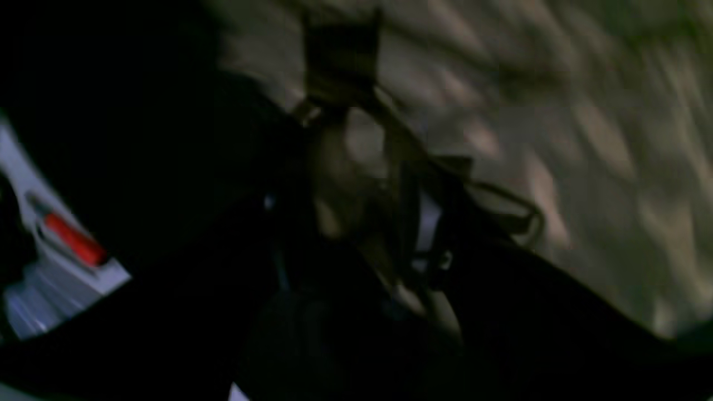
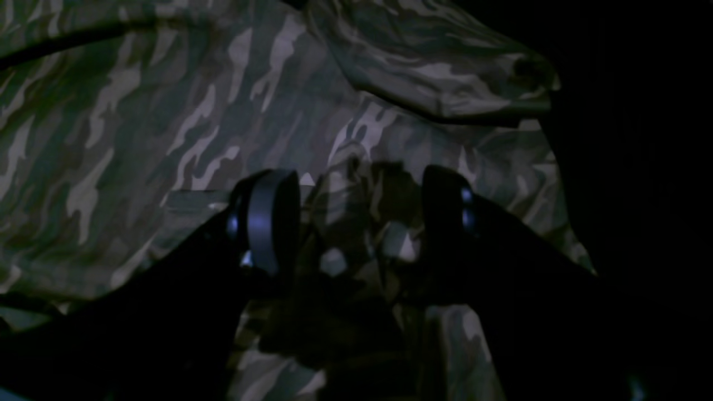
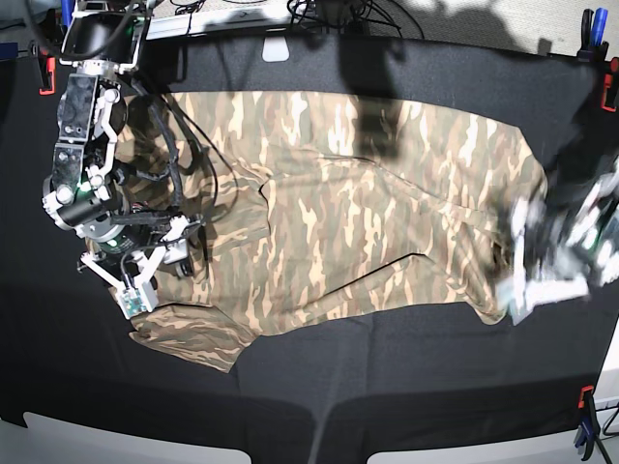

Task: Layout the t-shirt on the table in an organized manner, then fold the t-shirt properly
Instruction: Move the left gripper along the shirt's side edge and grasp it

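t-shirt axis: camo t-shirt [image 3: 348, 213] lies spread on the black table [image 3: 387, 387], long axis left-right in the base view.
right gripper [image 3: 135, 280]: at the shirt's left end, by the lower sleeve [image 3: 189, 333]; jaws spread wide, fabric under and between them, nothing pinched.
left gripper [image 3: 556, 256]: at the shirt's right end, blurred; fabric below the jaws, nothing pinched.
nearer arm: each covers its own end.
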Available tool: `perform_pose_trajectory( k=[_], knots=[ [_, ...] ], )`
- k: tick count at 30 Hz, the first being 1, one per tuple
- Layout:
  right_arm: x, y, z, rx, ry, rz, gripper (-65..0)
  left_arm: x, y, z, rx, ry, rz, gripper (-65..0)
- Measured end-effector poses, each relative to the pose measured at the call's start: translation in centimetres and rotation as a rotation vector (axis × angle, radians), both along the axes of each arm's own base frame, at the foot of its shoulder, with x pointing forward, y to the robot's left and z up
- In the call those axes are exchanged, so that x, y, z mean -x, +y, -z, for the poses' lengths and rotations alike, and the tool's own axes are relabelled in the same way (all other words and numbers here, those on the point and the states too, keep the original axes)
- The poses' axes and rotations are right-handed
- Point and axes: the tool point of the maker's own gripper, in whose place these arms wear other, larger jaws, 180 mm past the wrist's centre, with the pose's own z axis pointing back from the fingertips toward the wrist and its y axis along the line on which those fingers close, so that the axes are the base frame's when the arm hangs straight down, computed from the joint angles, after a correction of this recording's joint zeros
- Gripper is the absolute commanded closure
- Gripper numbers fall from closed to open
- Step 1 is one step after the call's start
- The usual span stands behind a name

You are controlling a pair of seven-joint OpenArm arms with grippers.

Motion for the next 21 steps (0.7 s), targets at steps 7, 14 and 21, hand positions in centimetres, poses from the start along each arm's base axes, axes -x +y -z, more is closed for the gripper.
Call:
perform_pose_trajectory(
  k=[7,14,21],
  knots=[
    [0.0,0.0,0.0,-0.001,0.000,0.000,-33.8,1.7,-3.1,0.2,-0.022,-0.232,0.313,-24.1],
    [0.0,0.0,0.0,-0.001,-0.001,-0.001,-33.8,2.9,-0.1,3.3,-0.220,-0.271,0.428,-24.1],
    [0.0,0.0,0.0,-0.002,-0.002,-0.001,-33.8,1.6,1.8,4.3,-0.297,-0.337,0.409,-24.1]
  ],
)
